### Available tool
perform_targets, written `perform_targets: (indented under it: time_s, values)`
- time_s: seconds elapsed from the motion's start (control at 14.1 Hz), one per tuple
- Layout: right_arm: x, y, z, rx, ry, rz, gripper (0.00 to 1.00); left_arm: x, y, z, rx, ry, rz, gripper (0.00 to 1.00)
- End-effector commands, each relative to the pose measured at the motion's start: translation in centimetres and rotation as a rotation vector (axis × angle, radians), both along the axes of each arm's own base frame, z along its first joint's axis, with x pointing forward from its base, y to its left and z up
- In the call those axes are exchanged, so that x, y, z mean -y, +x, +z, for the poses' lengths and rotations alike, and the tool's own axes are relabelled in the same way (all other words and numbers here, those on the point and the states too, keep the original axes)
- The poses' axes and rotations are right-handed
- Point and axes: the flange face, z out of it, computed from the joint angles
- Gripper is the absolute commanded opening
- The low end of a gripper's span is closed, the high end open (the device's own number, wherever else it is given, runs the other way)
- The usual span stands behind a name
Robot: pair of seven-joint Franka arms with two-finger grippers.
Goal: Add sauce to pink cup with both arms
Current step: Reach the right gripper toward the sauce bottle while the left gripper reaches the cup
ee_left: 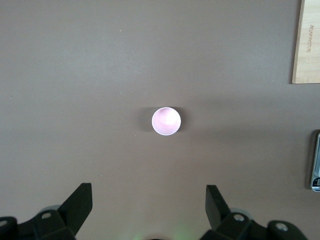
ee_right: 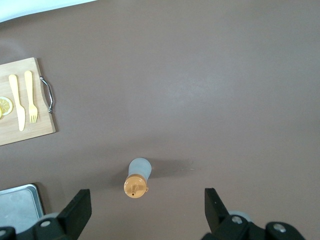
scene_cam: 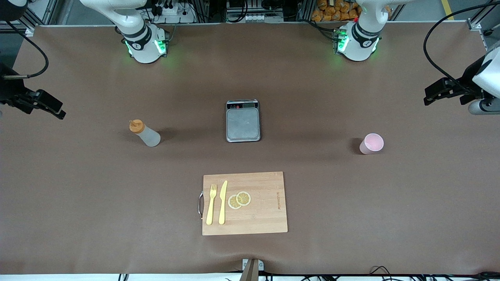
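Sauce, upright, mid-left of front view, lay nearest the empty, spread right gripper at left edge; left gripper, also spread and empty, nearer pink cup.

The table is covered in a flat, plain brown, and on it the sauce shows a cloudy whitish body under an orange cap, while the pink cup is a pale pink (lighter, almost white, at its rim in the left wrist view). The scale is grey metal with a black top strip, and the cutting board is light striped wood with a silver handle, carrying a pale yellow fork, a matching yellow knife and two yellow lemon slices with whitish rinds. Both arms are white with black bands and green lights at the bases, and the left gripper and right gripper are black.
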Motion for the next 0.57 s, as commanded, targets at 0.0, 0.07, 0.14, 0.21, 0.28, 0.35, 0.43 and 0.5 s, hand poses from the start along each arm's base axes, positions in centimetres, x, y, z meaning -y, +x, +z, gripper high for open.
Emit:
perform_targets:
  time_s: [0.0,0.07,0.14,0.21,0.28,0.35,0.43,0.5]
  values:
    - [-0.3,-0.2,0.3,-0.003,-0.018,-0.003,1.0,0.0,0.0,0.4,-0.004,0.004,0.002,1.0]
    - [-0.3,-0.2,0.3,-0.003,-0.018,-0.006,1.0,0.1,0.0,0.5,-0.003,0.004,0.002,1.0]
    - [-0.3,-0.2,0.3,-0.003,-0.019,-0.006,1.0,0.0,0.0,0.6,-0.001,0.004,0.002,1.0]
    - [-0.3,-0.2,0.4,-0.002,-0.019,-0.003,1.0,0.0,0.0,0.4,-0.004,0.006,0.002,1.0]
    - [-0.3,-0.2,0.4,-0.002,-0.018,-0.003,1.0,0.0,0.2,0.0,-0.012,0.004,0.002,1.0]
    - [-0.3,-0.2,0.3,-0.003,-0.018,-0.004,1.0,-0.1,0.4,-0.2,-0.017,0.003,0.005,1.0]
    - [-0.1,-0.1,0.2,-0.007,-0.018,-0.001,1.0,-0.1,0.4,-0.4,-0.019,0.004,0.011,1.0]
    - [0.1,-0.1,-0.1,-0.013,-0.015,-0.012,1.0,-0.1,0.5,-0.7,-0.026,0.004,0.014,1.0]
